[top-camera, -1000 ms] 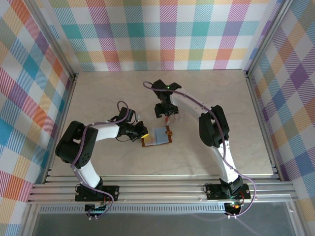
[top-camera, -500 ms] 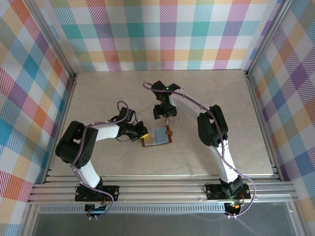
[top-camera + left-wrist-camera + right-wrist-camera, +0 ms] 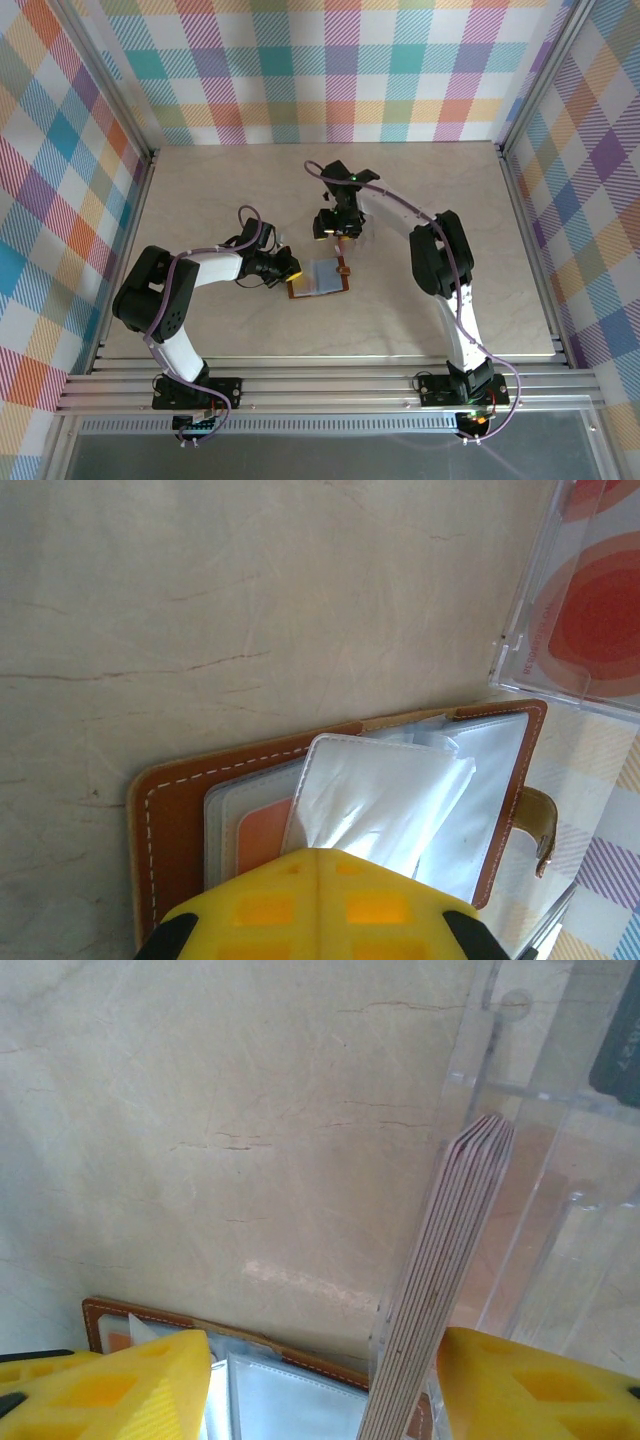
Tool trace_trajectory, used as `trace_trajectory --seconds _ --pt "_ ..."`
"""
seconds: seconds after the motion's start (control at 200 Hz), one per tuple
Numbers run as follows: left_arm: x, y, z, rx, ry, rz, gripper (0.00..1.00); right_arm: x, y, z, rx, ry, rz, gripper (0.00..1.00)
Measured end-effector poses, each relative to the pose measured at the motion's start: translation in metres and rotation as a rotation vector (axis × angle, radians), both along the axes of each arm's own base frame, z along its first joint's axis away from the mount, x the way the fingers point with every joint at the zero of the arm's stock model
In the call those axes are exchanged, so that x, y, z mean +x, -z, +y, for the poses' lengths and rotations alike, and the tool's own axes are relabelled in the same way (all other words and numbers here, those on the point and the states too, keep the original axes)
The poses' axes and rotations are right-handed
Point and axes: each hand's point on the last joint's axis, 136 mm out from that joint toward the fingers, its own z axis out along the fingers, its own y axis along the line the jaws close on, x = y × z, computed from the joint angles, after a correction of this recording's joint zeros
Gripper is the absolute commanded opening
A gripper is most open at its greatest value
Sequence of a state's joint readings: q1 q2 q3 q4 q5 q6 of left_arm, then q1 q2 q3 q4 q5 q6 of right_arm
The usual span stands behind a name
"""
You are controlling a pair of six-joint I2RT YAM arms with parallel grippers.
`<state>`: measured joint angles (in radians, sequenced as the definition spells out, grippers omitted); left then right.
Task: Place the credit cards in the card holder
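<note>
While the clenched left claw point(image 3: 318, 865) rests on the clear pockets of the open wallet point(image 3: 180, 800) on the table point(image 3: 200, 190), the released right claw point(image 3: 320, 1365) straddles a stack of cards point(image 3: 445, 1260) (on edge in a clear tray point(image 3: 560, 1220)) just beyond the wallet.

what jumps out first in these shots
The open brown card holder lies in the middle of the table, and the shut left claw seems to pinch up one clear sleeve. Just beyond it, a stack of credit cards stands on edge at a clear tray, between the yellow fingers of the open right claw.
</note>
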<state>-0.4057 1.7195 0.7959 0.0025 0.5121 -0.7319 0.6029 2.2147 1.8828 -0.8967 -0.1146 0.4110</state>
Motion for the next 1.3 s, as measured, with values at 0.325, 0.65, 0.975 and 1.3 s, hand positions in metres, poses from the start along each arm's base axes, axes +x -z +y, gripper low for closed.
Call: trace_trajectory --seconds 0.325,0.65,0.975,1.3 --pt "0.0 0.0 0.0 0.0 0.0 0.0 0.0 -0.003 -0.008 -0.004 0.025 0.008 -0.013 0.47" --pt "0.0 0.0 0.0 0.0 0.0 0.0 0.0 -0.002 -0.015 -0.006 0.056 0.017 -0.018 0.31" --pt "0.0 0.0 0.0 0.0 0.0 0.0 0.0 0.0 -0.014 -0.014 0.029 0.041 -0.029 0.19" --pt "0.0 0.0 0.0 0.0 0.0 0.0 0.0 0.0 -0.046 -0.024 0.02 0.057 -0.108 0.12"
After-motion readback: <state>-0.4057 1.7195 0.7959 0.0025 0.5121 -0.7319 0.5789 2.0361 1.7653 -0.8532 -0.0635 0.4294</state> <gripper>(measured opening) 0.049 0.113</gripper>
